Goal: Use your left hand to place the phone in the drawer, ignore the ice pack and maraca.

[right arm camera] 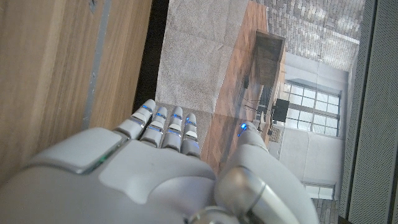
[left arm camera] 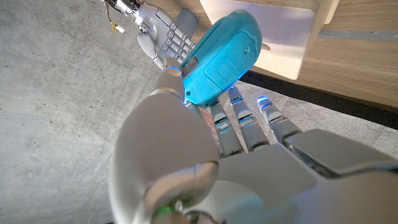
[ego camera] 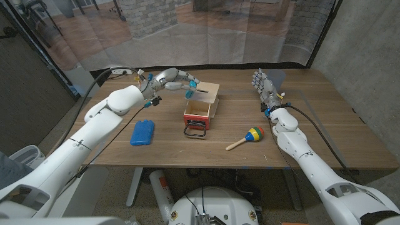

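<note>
One phone (ego camera: 190,86), one drawer (ego camera: 197,114), one ice pack (ego camera: 142,132) and one maraca (ego camera: 246,138) were on view at the wooden worktop (ego camera: 325,119). My left hand (ego camera: 177,79) gripped the phone, holding it in the air above the small wooden box (ego camera: 205,95) that stood near the middle of the worktop, with the box's red-fronted drawer pulled open toward me and a black wire handle (ego camera: 195,130) resting in front of it. The phone was a bright turquoise handset with rounded corners; in the left wrist view its smooth back (left arm camera: 221,57) faced the camera, pinched between my thumb and fingers (left arm camera: 239,118). The blue ice pack lay flat on my left side, well apart from the drawer. The maraca, striped in green, yellow, blue and red with a pale wooden handle, lay on my right. My right hand (ego camera: 264,84) was raised above the worktop's far right part, fingers apart and grasping nothing.
</note>
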